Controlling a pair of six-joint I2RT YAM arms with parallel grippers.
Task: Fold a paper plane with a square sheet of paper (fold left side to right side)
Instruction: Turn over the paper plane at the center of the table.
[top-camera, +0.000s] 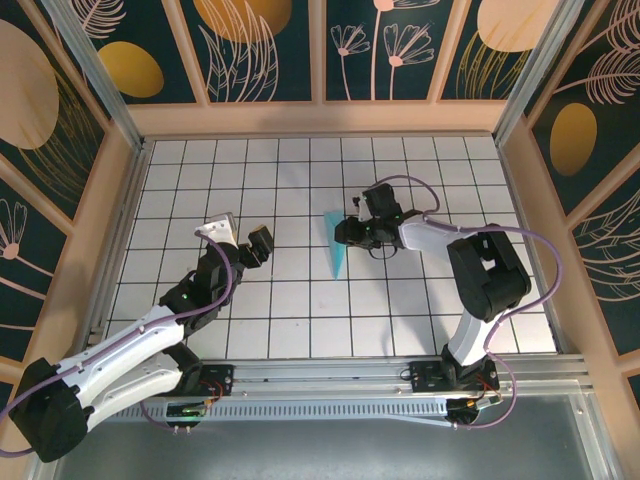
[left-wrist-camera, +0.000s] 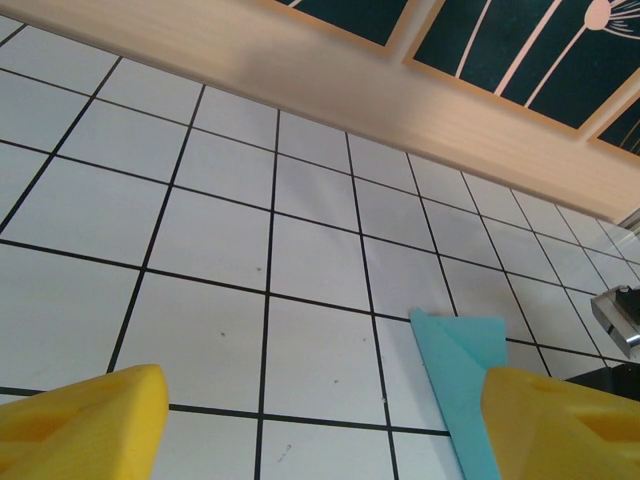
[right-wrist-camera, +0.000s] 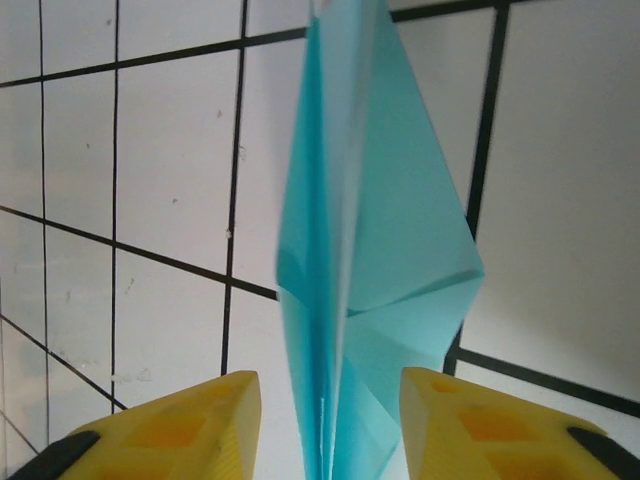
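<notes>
Two tools, both apart — left tool (left-wrist-camera: 322, 388) wide and empty, right tool (right-wrist-camera: 328, 385) straddling the paper plane (right-wrist-camera: 385, 230) unclamped; close off-centre and you may crush its creases.

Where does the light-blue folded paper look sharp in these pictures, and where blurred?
Right wrist view: the light-blue folded paper plane is soft, its left edge smeared. Left wrist view: its corner is crisp; the pale wooden wall rail behind blurs. Top view: even light, no glare.
</notes>
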